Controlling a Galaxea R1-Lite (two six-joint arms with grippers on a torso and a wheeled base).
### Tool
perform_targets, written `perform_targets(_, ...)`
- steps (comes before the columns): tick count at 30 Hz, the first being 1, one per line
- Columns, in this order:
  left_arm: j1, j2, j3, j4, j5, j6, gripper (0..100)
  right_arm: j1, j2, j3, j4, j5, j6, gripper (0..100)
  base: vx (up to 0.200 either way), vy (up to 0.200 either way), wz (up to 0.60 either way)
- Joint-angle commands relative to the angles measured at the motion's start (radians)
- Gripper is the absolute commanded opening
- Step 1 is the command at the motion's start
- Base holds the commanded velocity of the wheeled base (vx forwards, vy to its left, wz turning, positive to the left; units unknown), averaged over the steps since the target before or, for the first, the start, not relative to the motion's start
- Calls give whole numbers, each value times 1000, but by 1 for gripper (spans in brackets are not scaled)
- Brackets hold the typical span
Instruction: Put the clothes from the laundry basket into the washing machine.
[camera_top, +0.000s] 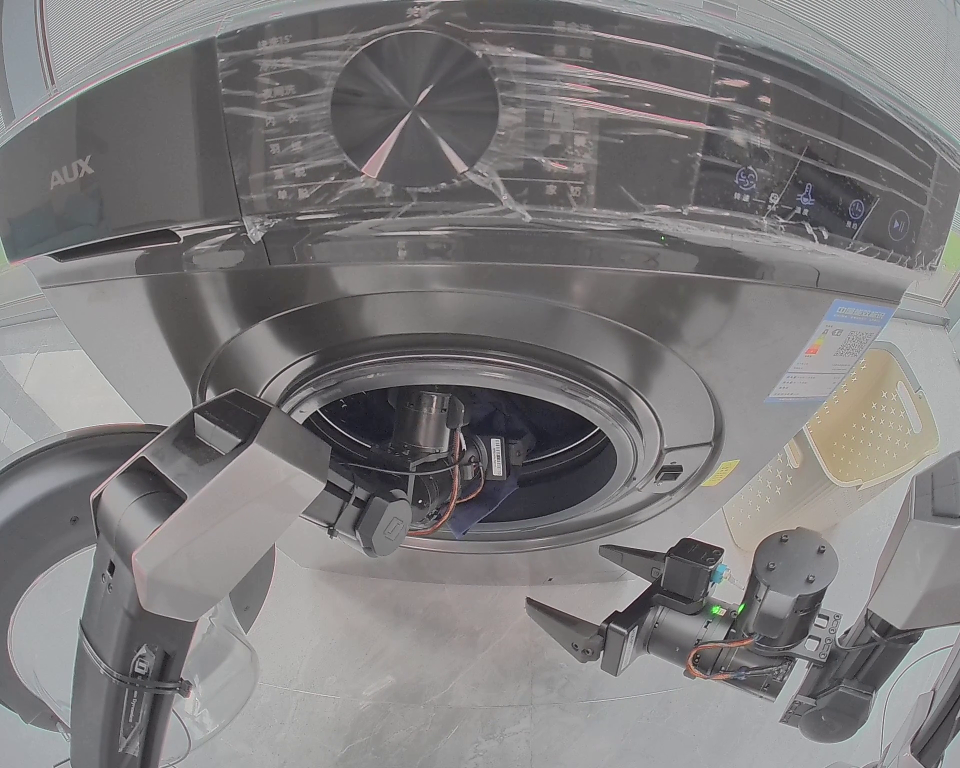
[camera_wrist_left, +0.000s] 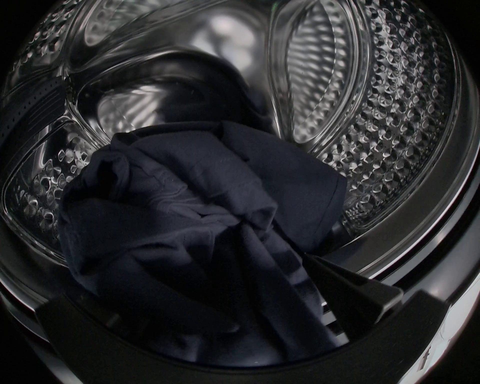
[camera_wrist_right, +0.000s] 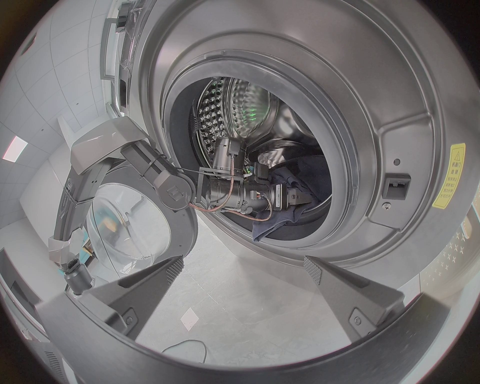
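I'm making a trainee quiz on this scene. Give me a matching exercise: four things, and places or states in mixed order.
1 dark garment
2 right gripper
3 laundry basket
4 washer door

A swung open, left of the machine
B fingers apart, before the machine
C in the drum, spilling over its lip
D standing right of the machine

Pairs: 1-C, 2-B, 3-D, 4-A

Left pincer (camera_wrist_right: 301, 197) spread, right pincer (camera_top: 565, 577) spread
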Motion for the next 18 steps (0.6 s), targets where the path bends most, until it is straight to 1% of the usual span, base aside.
perform_targets(1, 5, 36, -8, -5, -1, 11, 0, 1, 5, 0, 0, 0, 0, 100, 0, 0, 0)
perform_targets(7, 5, 38, -28, -7, -1, 11, 0, 1, 6, -4, 0, 0, 0, 100, 0, 0, 0)
perform_targets(10, 7, 44, -87, -13, 1, 2, 0, 1, 6, -4, 0, 0, 0, 100, 0, 0, 0)
perform_targets(12, 11, 49, -134, -16, 13, -8, 0, 1, 5, -4, 0, 0, 0, 100, 0, 0, 0)
perform_targets(14, 24, 67, -197, -30, 24, -23, 0, 1, 5, -4, 0, 0, 0, 100, 0, 0, 0)
perform_targets(16, 25, 81, -240, -47, 41, -28, 0, 1, 5, -4, 0, 0, 0, 100, 0, 0, 0)
perform_targets(17, 34, 110, -307, -73, 73, -28, 0, 1, 5, -4, 0, 0, 0, 100, 0, 0, 0)
perform_targets(18, 37, 127, -341, -83, 85, -28, 0, 1, 5, -4, 0, 0, 0, 100, 0, 0, 0)
